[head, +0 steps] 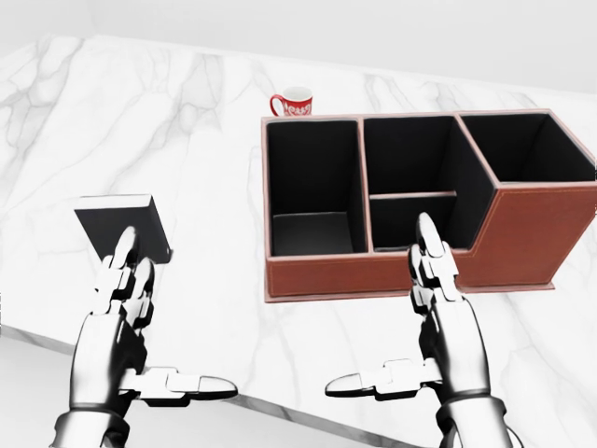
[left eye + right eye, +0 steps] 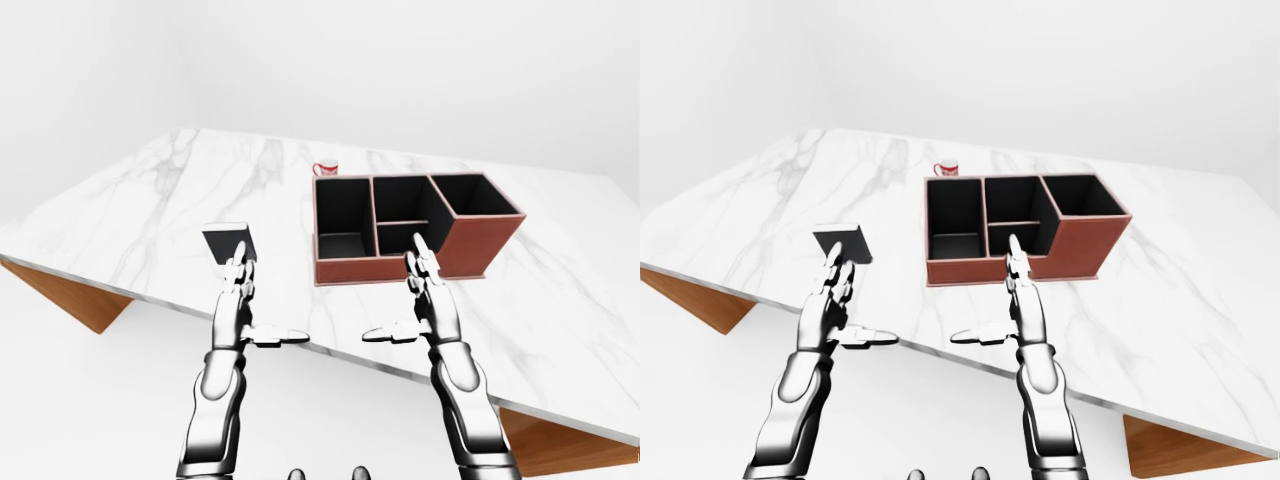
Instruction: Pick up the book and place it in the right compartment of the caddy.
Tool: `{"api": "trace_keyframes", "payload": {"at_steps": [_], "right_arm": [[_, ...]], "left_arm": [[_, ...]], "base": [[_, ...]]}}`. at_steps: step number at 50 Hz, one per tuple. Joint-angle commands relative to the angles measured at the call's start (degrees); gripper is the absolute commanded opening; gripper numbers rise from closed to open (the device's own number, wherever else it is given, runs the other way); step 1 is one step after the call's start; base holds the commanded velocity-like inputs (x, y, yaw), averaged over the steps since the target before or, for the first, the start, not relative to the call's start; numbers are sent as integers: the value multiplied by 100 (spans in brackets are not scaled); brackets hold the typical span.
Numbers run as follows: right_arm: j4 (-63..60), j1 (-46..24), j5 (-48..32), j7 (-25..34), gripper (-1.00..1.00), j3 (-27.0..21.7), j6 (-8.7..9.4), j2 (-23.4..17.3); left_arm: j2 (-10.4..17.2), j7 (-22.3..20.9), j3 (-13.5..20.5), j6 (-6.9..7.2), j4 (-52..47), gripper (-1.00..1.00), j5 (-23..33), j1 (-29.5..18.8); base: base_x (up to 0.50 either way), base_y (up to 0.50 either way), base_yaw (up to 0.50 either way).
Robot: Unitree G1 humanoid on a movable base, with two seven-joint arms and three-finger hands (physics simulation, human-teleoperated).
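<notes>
A white marble table [image 1: 215, 112] fills most of the head view, its near edge running across the bottom of the frame. On it, toward the left, stands a dark book [image 1: 119, 224], upright on the surface with its pale page edge showing along the top. It sits well apart from the caddy [image 1: 522, 238], a reddish-brown leather box to the right with black-lined compartments open at the top: a tall one on the left, a middle section split by a divider into a far and a near part, and a right compartment whose walls rise higher than the rest. All compartments look empty. Just past the caddy's far left corner stands a red and white mug [image 1: 293, 103].

The left hand [image 1: 121, 322] reaches in from the bottom left, its long fingers [image 1: 124, 266] stretched out together toward the book, their tips overlapping the book's lower edge in the head view; whether they touch it I cannot tell. The thumb sticks out sideways to the right, so the hand is spread and holds nothing. The right hand [image 1: 438, 327] mirrors it at the bottom right, fingers extended together and pointing at the caddy's near wall, thumb pointing left, also empty. The eye views show both forearms coming up from below the table's near edge, with wooden table supports [image 2: 85, 300] under the slab.
</notes>
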Motion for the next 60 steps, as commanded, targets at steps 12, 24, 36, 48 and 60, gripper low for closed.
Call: {"api": "trace_keyframes", "payload": {"at_steps": [12, 24, 36, 48, 60], "right_arm": [[-462, 81, -19, -46, 100, -2, -105, 9], [-57, 81, -14, -74, 100, -22, -233, 9], [-576, 93, 55, -18, 100, -14, -7, 12], [-58, 91, 30, -48, 100, -12, -233, 15], [-559, 105, 4, -32, 100, 17, -35, 14]], "left_arm": [[-38, -55, -46, -236, -1002, 100, -156, 304], [-45, -54, -87, -236, -1016, 100, -140, 339], [-43, -52, -99, -236, -1012, 100, -119, 341], [-42, -56, -95, -236, -968, 100, -119, 331], [-45, -64, -109, -236, -1005, 100, -124, 357]], "base": [[17, 18, 0], [18, 16, 0], [22, 2, 0], [27, -15, 0], [24, -4, 0]]}}
